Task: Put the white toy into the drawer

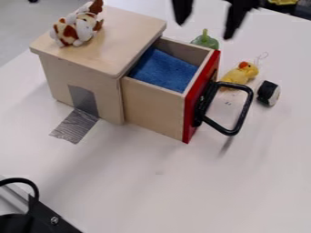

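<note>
White toy [76, 31]: brown-patched and plush-looking, resting on top of the wooden box [121, 34], near the left edge — outside the drawer [152, 107]
Claw [204, 30]: black and wide, with fingers [234, 20] spread well apart, hanging down into view at the top edge, right of the middle
Drawer: pulled out from the box towards the right, top uncovered, blue cloth [163, 68] lying inside
Drawer front: red panel [192, 109] with a black loop handle [245, 111] sticking out
Beyond the drawer: green object [206, 42], partly hidden behind the far wall
Right of the drawer: yellow duck toy [238, 75] on the counter [146, 182], near the handle — black-and-white round piece [268, 93] just beside
Tape: grey strip [76, 125] running from the box's side down onto the counter
Lower left corner: black hardware [45, 218] with a curved cable [23, 180]
</note>
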### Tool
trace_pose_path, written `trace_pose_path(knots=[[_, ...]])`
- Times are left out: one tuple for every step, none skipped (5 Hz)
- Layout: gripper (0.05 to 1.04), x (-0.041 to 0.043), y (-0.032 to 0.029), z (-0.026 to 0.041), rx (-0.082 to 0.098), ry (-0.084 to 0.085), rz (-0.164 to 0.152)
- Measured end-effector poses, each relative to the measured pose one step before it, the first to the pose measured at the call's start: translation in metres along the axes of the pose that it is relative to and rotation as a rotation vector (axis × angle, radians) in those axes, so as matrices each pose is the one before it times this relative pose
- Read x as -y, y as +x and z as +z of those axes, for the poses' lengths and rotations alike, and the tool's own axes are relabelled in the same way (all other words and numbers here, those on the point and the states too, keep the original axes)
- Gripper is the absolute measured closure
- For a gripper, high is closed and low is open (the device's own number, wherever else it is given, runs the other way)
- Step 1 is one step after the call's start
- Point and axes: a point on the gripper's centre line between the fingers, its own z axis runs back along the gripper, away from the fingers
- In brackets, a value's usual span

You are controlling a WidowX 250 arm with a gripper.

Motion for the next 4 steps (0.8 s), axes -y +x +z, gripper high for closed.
trace_pose_path(knots=[[0.084,-0.03869,-0.01857,0.01939,0.0347,-0.0746,-0.0420],[0.084,-0.03492,-0.02603,0.00795,0.0023,-0.0489,-0.0275],[0.084,-0.03443,-0.02074,0.00325,0.0007,-0.0030,-0.0022],[0.084,-0.02095,-0.00502,-0.00306,-0.0081,0.0270,0.0011]])
